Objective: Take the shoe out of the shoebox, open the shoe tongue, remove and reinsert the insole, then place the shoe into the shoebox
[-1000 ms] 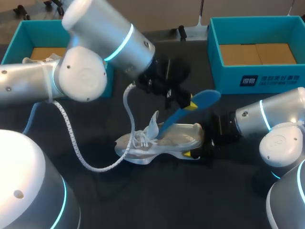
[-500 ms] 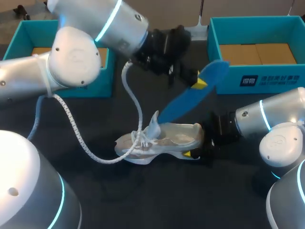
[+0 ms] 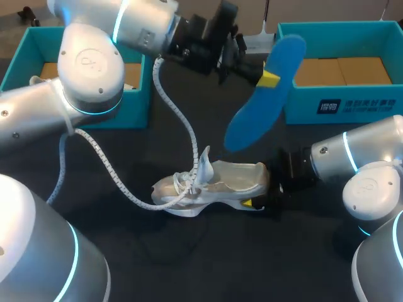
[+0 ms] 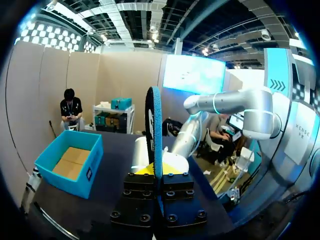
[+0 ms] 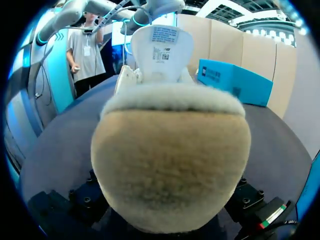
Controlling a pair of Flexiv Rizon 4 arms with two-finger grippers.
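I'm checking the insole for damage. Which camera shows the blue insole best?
The head view: the whole blue insole faces the camera, held by the left gripper above the shoe. The left wrist view shows it only edge-on between the fingers. The right wrist view misses it, filled by the shoe's heel.

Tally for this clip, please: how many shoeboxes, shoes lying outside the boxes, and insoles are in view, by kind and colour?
Teal shoeboxes: 2, the left shoebox and the right shoebox
White shoe, outside the boxes: 1
Blue insole, up in the air above the shoe: 1
Total: 4
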